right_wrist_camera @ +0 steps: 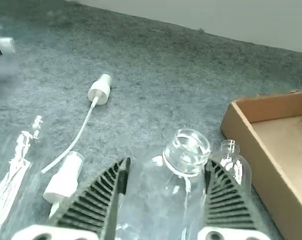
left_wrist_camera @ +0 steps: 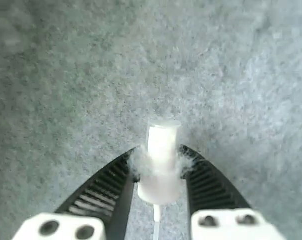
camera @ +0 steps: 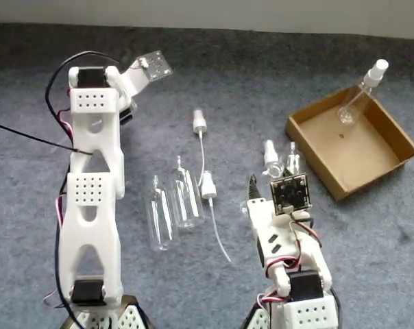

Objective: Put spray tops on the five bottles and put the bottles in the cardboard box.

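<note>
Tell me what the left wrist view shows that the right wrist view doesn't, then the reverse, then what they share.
Left wrist view: the left gripper shut on a spray top. Right wrist view: the right gripper shut on an uncapped bottle, a second bottle beside it, two loose spray tops, the cardboard box. Shared: grey carpet.

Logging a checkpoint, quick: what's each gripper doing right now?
Left gripper: closed on a spray top.
Right gripper: closed on an uncapped bottle.
</note>
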